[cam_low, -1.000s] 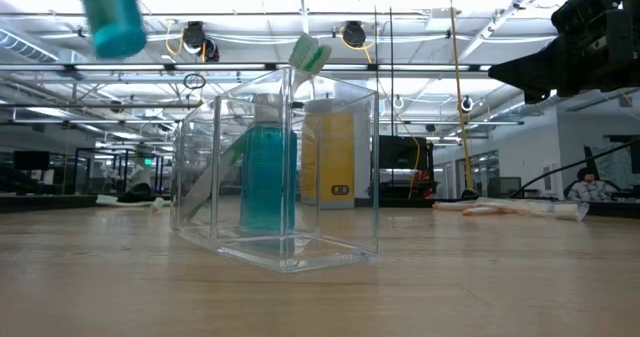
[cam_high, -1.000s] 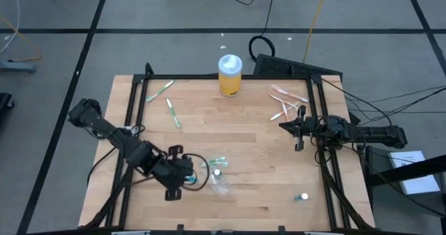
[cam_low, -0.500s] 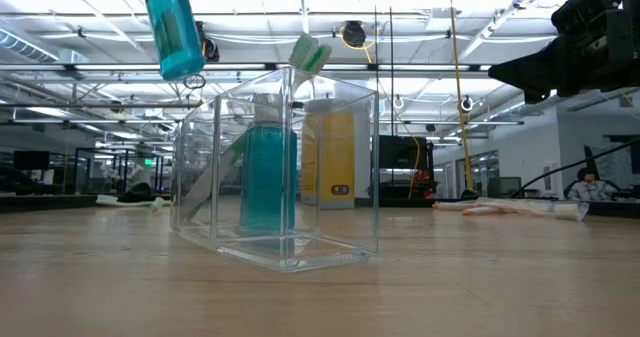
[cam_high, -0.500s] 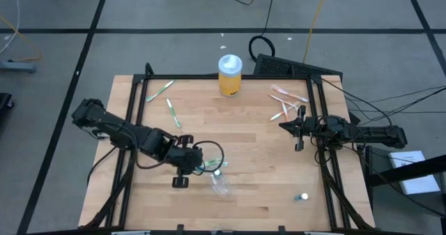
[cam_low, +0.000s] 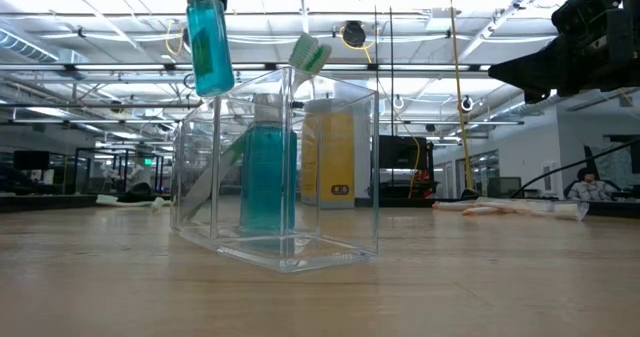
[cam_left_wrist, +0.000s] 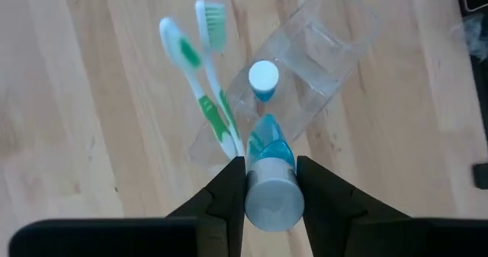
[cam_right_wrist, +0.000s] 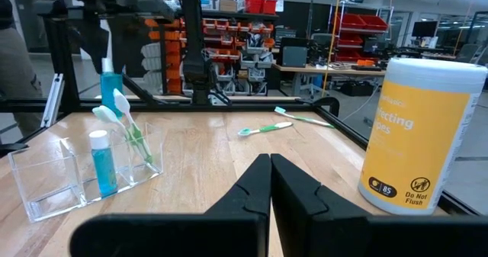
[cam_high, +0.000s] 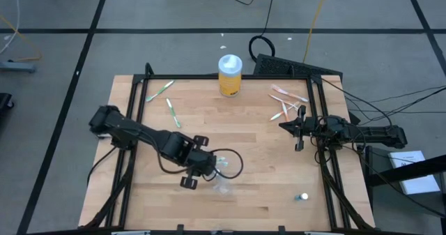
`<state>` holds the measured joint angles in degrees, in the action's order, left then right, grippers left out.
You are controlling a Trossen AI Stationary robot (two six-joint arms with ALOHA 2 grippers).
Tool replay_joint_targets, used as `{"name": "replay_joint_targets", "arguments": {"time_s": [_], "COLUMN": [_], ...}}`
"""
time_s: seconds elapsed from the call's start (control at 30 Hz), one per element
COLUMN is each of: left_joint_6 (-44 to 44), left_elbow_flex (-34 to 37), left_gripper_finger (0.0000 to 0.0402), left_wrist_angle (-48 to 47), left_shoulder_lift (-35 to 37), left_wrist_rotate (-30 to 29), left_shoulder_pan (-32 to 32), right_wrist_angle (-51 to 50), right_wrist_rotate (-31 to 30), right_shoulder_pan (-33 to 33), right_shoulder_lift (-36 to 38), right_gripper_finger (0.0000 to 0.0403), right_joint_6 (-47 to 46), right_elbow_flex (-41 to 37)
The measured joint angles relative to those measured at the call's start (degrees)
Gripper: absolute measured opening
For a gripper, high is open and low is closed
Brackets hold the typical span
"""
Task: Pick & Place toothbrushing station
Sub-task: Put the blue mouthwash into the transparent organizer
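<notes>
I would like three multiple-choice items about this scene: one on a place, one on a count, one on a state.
1. Where is the yellow jar?
A. at the table's far edge
B. inside the clear container
C. in the right gripper

2. How many toothbrushes stand in the clear container?
A. none
B. two
C. five

3. The left gripper is:
A. shut on a teal tube
B. open, holding nothing
C. shut on a toothbrush

Answers: 1 A, the high view shows it there. 2 B, the left wrist view shows two. 3 A, its fingers clamp the tube above the container.

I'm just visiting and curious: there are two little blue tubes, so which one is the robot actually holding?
The blue tube clamped in the left gripper, hanging above the clear container. The other white-capped tube stands inside it, untouched.
</notes>
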<state>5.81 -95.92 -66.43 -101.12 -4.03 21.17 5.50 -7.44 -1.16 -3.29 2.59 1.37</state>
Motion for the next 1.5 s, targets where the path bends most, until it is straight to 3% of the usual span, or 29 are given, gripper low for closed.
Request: {"name": "replay_joint_targets", "arguments": {"time_s": [0.27, 1.5], "left_joint_6": [-1.2, -3.7], "left_elbow_flex": [-0.3, -4.3], "left_gripper_finger": [0.0099, 0.0099], "left_wrist_angle": [0.2, 2.2], "left_shoulder_lift": [-3.7, -6.3], "left_wrist_rotate": [-0.1, 0.0], "left_shoulder_pan": [0.0, 2.0], "right_wrist_angle": [0.0, -0.1], "right_wrist_rotate": [0.0, 0.0], "right_shoulder_pan": [0.0, 0.0], "right_shoulder_lift": [0.0, 0.0], "right_gripper_finger": [0.0004, 0.0004], "right_joint_6": [0.0, 0.0], "right_elbow_flex": [0.0, 0.0]}}
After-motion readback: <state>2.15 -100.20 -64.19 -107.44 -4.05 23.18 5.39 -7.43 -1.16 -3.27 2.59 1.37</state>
